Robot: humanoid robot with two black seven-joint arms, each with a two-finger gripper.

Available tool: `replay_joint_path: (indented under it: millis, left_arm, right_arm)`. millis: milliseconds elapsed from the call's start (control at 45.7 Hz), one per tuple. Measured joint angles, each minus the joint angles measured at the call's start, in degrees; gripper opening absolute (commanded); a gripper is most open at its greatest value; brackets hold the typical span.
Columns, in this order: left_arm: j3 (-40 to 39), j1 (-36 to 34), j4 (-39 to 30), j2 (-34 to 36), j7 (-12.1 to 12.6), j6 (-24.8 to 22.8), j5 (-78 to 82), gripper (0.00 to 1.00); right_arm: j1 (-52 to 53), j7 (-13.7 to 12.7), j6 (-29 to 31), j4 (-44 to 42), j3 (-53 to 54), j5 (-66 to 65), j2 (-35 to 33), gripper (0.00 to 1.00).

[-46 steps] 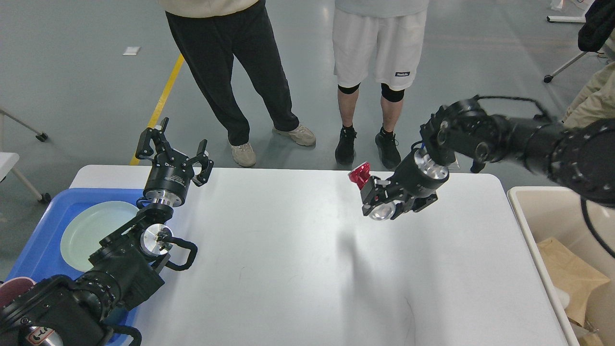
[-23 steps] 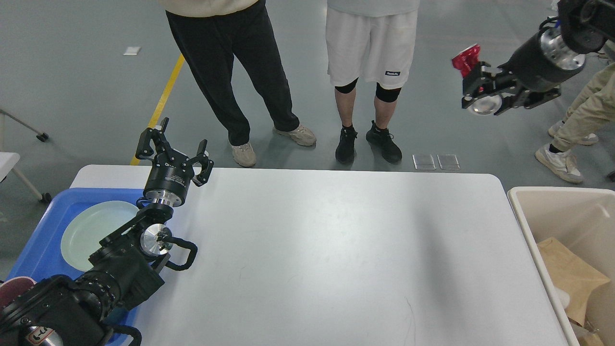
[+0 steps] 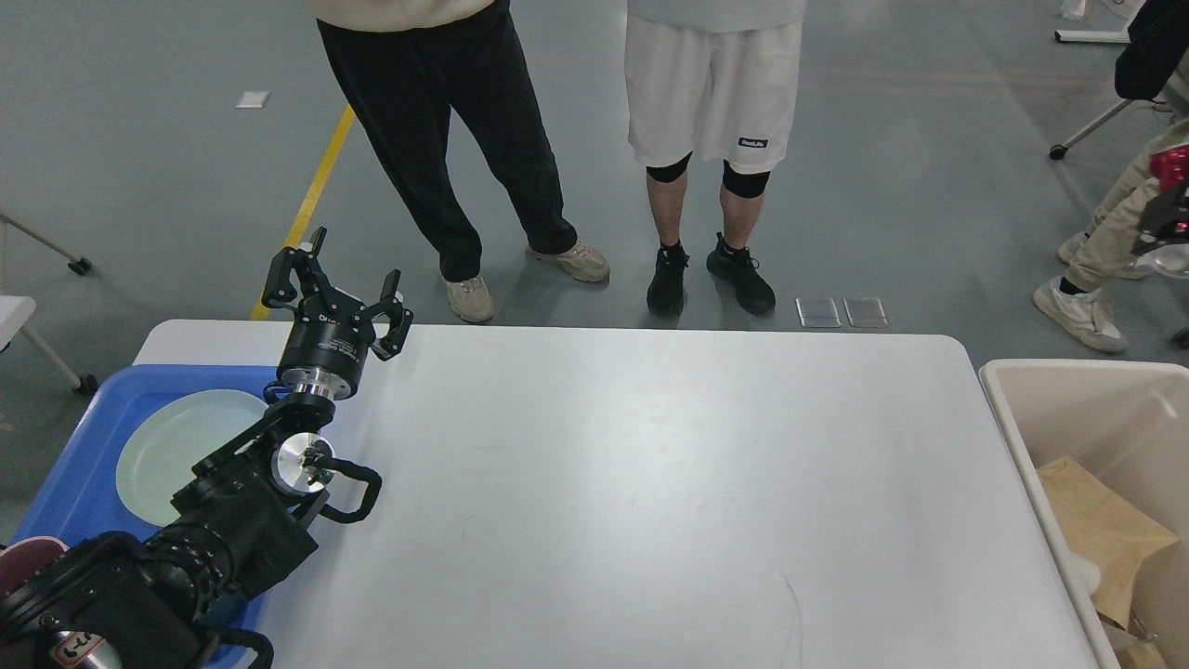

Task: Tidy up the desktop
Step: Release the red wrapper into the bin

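The white table (image 3: 650, 483) stretches toward 3 o'clock from my left tool (image 3: 339, 297), which hovers wide open and empty over its far-left corner; my right tool (image 3: 1169, 209) is barely visible, grip indiscernible.

L hand (image 3: 336, 293) apart over desktop (image 3: 650, 483), maybe

Left arm (image 3: 223, 530): matte black housings, ribbed joint collars, small screws around the rims. Polished silver ring below the wrist cylinder; round silver cap on the joint beneath. Black cable looped at the side, another lower down. Left gripper (image 3: 336, 290): black linkage fingers, white marking on the body. Right gripper (image 3: 1169, 209): only red and black parts showing at the frame edge.
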Motion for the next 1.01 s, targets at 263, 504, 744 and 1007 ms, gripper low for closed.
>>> replay_joint_path:
  millis: [263, 504, 744, 1007]
  left_arm:
    - [0.0, 0.0, 0.0, 0.0, 0.0, 0.0, 0.0, 0.97]
    - [0.0, 0.0, 0.0, 0.0, 0.0, 0.0, 0.0, 0.97]
    - [0.0, 0.0, 0.0, 0.0, 0.0, 0.0, 0.0, 0.97]
    - [0.0, 0.0, 0.0, 0.0, 0.0, 0.0, 0.0, 0.97]
  right_arm:
    - [-12.2, 0.2, -24.4, -0.4, 2.3, 0.0, -4.8, 0.00]
    - [-27.2, 0.4, -40.8, -0.4, 10.7, 2.3, -5.1, 0.00]
    - [-39.0, 0.5, -50.4, -0.5, 20.1, 4.7, -3.6, 0.00]
    - [-45.5, 0.5, -52.5, -0.4, 24.0, 7.2, -0.6, 0.45]
